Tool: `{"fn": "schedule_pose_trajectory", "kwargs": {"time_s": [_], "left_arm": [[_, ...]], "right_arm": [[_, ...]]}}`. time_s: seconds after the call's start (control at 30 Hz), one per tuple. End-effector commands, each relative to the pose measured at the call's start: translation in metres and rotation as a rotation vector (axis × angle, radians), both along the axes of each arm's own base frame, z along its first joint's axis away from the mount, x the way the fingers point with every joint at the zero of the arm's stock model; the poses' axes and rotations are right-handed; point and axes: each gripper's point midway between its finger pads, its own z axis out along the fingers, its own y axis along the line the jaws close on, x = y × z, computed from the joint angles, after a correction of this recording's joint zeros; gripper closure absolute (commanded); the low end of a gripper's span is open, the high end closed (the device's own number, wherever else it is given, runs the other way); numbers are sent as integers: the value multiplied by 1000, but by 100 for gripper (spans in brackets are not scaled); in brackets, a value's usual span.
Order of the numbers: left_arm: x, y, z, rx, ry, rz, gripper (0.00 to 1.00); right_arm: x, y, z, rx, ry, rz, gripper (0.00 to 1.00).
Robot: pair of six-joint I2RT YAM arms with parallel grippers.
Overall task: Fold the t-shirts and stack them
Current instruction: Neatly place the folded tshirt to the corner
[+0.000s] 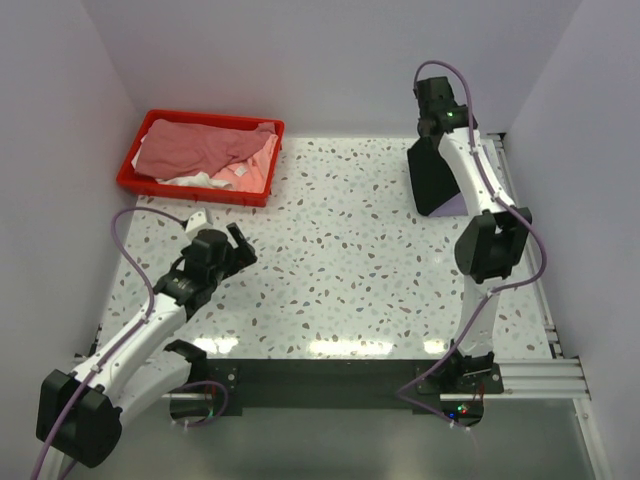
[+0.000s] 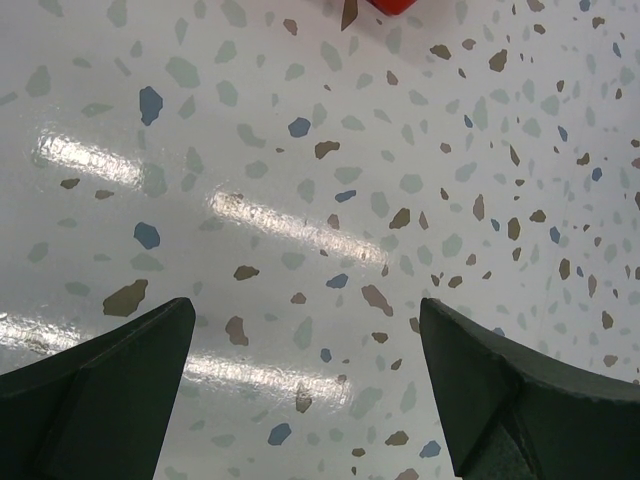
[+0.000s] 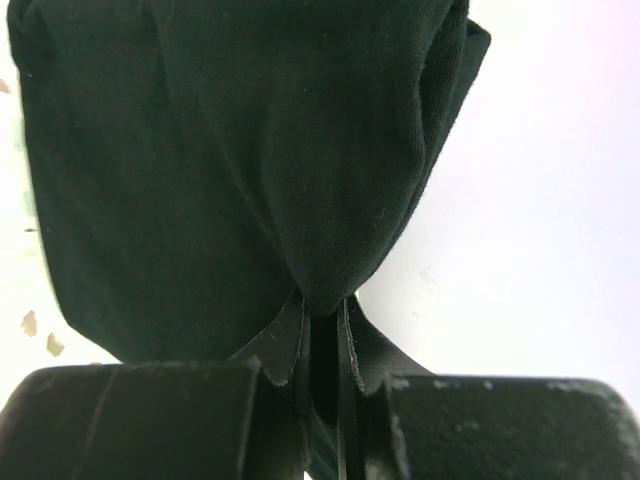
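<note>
A plain black t-shirt [image 1: 431, 178] hangs folded at the far right of the table. My right gripper [image 1: 433, 134] is shut on its upper edge. In the right wrist view the black cloth [image 3: 230, 150] is pinched between the shut fingers of the gripper [image 3: 322, 305]. A bit of a light purple t-shirt [image 1: 457, 207] lies on the table under the black one. A dusty pink/red t-shirt [image 1: 205, 146] and a white one [image 1: 190, 180] lie crumpled in the red bin. My left gripper [image 1: 238, 244] stands open over bare tabletop, nothing between its fingertips [image 2: 307, 310].
The red plastic bin [image 1: 262, 190] sits at the back left; its corner [image 2: 392, 4] shows at the top of the left wrist view. White walls close in the speckled table [image 1: 350, 270] on three sides. A black rail runs along the near edge.
</note>
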Motion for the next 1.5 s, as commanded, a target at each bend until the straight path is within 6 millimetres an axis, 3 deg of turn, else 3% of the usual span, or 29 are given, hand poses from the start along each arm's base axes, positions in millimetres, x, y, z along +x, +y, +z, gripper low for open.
{"fn": "schedule_pose_trajectory", "kwargs": {"time_s": [0.0, 0.13, 0.57, 0.83, 0.87, 0.93, 1.0, 1.1, 1.23, 1.27, 1.33, 1.43, 1.47], "left_arm": [[13, -3, 23, -12, -62, 9, 0], [15, -3, 23, -7, -57, 10, 0], [20, -7, 28, -14, -56, 4, 0], [25, -10, 33, -16, -53, 2, 0], [25, -9, 33, -16, -52, 6, 0], [24, -8, 33, -12, -45, 15, 0], [23, -6, 32, -8, -42, 25, 0], [22, -4, 32, -4, -37, 34, 0], [23, -5, 34, -6, -38, 33, 0], [24, -5, 35, -5, -38, 33, 0], [24, -6, 34, -4, -34, 31, 0], [25, -7, 34, -8, -31, 29, 0], [25, -7, 34, -8, -30, 30, 0]], "right_arm": [[8, -16, 9, 18, -73, -42, 100], [13, -30, -9, 22, -52, -75, 100], [35, -76, -42, 53, -64, -155, 96], [56, -83, -72, 96, -67, -156, 94], [54, -100, -72, 97, -77, -190, 93], [57, -104, -82, 111, -74, -200, 91], [60, -106, -89, 130, -78, -207, 81], [63, -109, -101, 148, -76, -212, 73], [67, -116, -115, 172, -81, -228, 70], [68, -116, -119, 175, -78, -231, 66], [69, -118, -122, 174, -83, -239, 49], [69, -122, -127, 172, -81, -255, 45], [68, -123, -127, 172, -81, -260, 34]]}}
